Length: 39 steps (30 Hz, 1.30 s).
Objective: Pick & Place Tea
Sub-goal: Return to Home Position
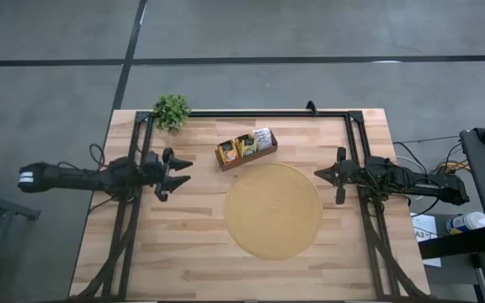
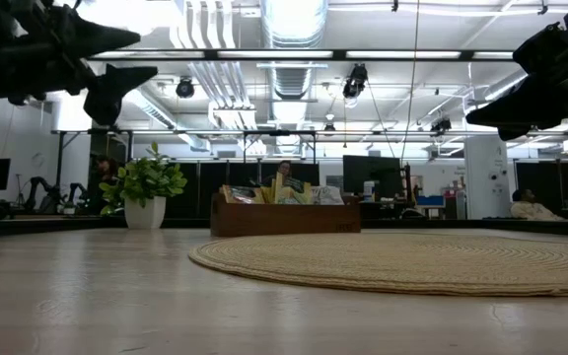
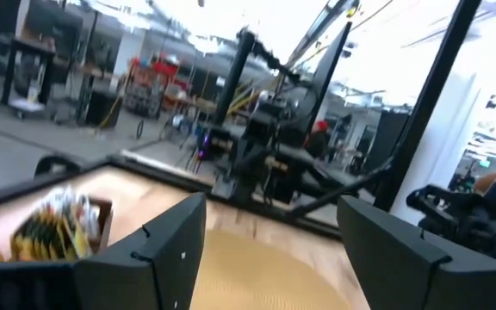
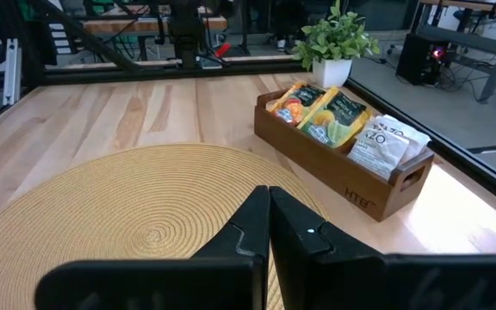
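The tea sachets [image 1: 244, 146] stand upright in a brown wooden three-slot tray [image 1: 269, 152] at the table's far middle: orange-red, yellow-green and white ones [image 4: 330, 116]. My left gripper [image 1: 185, 169] hovers open above the table's left side, pointing toward the tray and mat, with nothing between its fingers [image 3: 265, 250]. My right gripper [image 1: 317, 173] is shut and empty at the right, above the mat's edge [image 4: 269, 207].
A large round tan woven mat [image 1: 274, 210] lies in the table's middle, near the tray. A small potted plant [image 1: 171, 110] stands at the far left corner. Dark frame rails [image 1: 251, 112] run along the far edge and both sides.
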Each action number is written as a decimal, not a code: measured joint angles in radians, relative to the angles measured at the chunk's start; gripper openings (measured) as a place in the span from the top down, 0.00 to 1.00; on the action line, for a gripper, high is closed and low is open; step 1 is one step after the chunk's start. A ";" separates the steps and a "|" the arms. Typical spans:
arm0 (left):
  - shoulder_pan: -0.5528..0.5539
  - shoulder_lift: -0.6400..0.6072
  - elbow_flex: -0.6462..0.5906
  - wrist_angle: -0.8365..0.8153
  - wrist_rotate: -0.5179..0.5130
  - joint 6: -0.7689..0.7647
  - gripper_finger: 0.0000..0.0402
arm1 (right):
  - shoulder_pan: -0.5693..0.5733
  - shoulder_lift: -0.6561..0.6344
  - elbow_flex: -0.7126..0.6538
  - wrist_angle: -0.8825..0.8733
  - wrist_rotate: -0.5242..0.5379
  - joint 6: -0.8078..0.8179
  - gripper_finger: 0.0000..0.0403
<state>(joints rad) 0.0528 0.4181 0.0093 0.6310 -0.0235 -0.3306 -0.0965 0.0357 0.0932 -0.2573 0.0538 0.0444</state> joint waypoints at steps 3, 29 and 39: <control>0.000 -0.050 0.000 -0.021 0.000 0.019 0.36 | 0.000 0.000 0.000 0.000 0.000 0.000 0.98; 0.000 -0.407 -0.001 -0.630 0.019 0.180 0.36 | 0.000 0.000 0.000 0.000 -0.001 0.000 0.98; 0.001 -0.342 -0.001 -0.634 0.018 0.044 0.36 | 0.000 -0.001 0.000 0.000 0.000 0.000 0.98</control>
<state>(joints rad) 0.0536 0.0756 0.0086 -0.0027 -0.0054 -0.2866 -0.0966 0.0349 0.0932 -0.2577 0.0536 0.0444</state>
